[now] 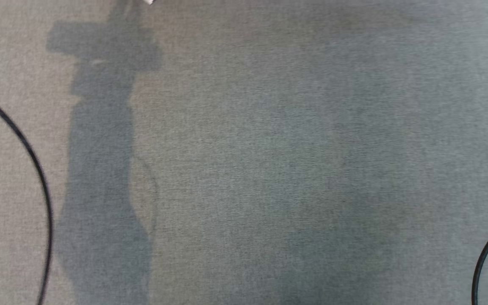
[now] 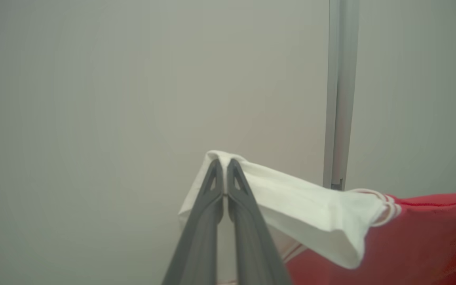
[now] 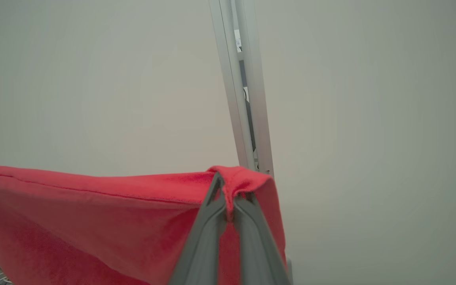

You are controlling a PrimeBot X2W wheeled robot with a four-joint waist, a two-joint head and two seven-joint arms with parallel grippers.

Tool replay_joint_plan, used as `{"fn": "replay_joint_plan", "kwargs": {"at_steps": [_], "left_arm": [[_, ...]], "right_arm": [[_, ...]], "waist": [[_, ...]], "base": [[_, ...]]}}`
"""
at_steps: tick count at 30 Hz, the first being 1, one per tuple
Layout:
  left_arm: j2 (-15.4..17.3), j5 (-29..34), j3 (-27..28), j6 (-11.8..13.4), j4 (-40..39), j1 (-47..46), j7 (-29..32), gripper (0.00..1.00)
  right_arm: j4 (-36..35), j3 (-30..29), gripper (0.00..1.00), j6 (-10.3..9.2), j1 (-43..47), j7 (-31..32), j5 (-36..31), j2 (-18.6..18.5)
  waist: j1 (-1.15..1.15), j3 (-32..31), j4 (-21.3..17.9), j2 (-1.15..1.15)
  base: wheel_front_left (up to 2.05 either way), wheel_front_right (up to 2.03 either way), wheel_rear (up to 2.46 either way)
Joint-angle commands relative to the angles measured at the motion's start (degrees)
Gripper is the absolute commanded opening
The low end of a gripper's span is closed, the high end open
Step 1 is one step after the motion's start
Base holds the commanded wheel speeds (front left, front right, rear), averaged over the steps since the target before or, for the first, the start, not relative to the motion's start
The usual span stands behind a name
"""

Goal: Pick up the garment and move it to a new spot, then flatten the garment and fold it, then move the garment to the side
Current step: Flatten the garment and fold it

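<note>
The left gripper [image 2: 223,168] is pinching a white sleeve-like part [image 2: 311,213] of the red garment [image 2: 430,237], its two dark fingers [image 2: 204,221] pressing together on the white fabric's folded edge. The right gripper [image 3: 228,198] is clamping a bunched corner of the same garment's red cloth, fingers closed tight on it. Between the two grips the garment is hanging in the air, its top hem running taut, with thin red-and-white striping [image 2: 386,206] showing where white meets red. A pale wall [image 2: 93,99] and an upright aluminium post [image 2: 341,91] are standing behind it. In the head view, a grey woven surface [image 1: 269,148] is lying below, carrying a dark shadow [image 1: 100,169], with a black cable [image 1: 32,156] curving along the left edge and another [image 1: 481,258] at the lower right.
</note>
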Motion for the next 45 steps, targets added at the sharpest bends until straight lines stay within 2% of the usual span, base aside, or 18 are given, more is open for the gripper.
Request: {"fn": "replay_joint_plan", "kwargs": {"at_steps": [1,5,9,12,17,22,28,32,38,45], "left_arm": [[-0.4,-0.7,0.3,-0.2,0.6,1.6,-0.6,0.0],[-2.8,-3.0,0.8,-0.6,1.0,8.0,-3.5,0.0],[-4.2,-4.1,0.5,-0.6,-1.5,17.9,-6.3,0.0],[-4.3,-4.7,0.5,0.3,-5.2,26.6,-7.3,0.0],[-3.0,-6.4,1.4,2.6,-15.0,42.4,-7.8,0.0],[0.3,-8.2,2.8,7.0,-29.0,59.0,-4.7,0.0],[3.7,-9.5,3.6,14.7,-49.0,78.1,3.0,0.0],[5.3,-9.5,3.1,19.9,-60.8,88.1,8.5,0.0],[7.5,-7.6,1.1,25.6,-72.8,97.6,14.9,0.0],[12.1,-5.1,-1.0,29.5,-83.7,104.2,23.2,0.0]], "right_arm": [[0.4,0.8,0.0,-0.02,0.8,-0.6,1.0,-0.7],[-0.9,5.5,0.0,-0.02,5.8,-1.4,4.3,-2.6],[-5.3,8.6,0.0,-0.02,14.2,-2.5,9.0,-5.1],[-9.2,10.3,0.0,-0.02,22.4,-3.2,12.1,-6.6],[-17.2,9.7,0.0,-0.02,36.8,-3.9,16.7,-8.3],[-23.6,6.9,0.0,-0.03,50.4,-4.3,16.0,-10.9],[-28.7,2.4,0.0,-0.03,62.9,-3.1,13.1,-9.8],[-32.2,-1.0,0.0,-0.03,69.4,-0.1,9.4,-8.6],[-39.1,-7.1,0.0,-0.02,78.5,5.7,4.5,-5.0],[-50.3,-17.3,0.0,-0.02,90.3,16.6,-2.3,-0.1]], "waist": [[0.0,0.7,0.8,0.0],[0.0,1.0,2.0,0.0],[0.0,-0.2,2.4,0.0],[0.0,-1.3,2.0,0.0],[0.0,-4.2,1.5,0.0],[0.0,-7.2,1.3,0.0],[0.0,-11.2,1.4,0.0],[0.0,-13.3,2.1,0.0],[0.0,-16.1,3.3,0.0],[0.0,-18.6,4.6,0.0]], "base": [[0.0,0.0,0.0],[0.0,0.0,0.0],[0.0,0.0,0.0],[0.0,0.0,0.0],[0.0,0.0,0.0],[0.0,0.0,0.0],[0.0,0.0,0.0],[0.0,0.0,0.0],[0.0,0.0,0.0],[0.0,0.0,0.0]]}}
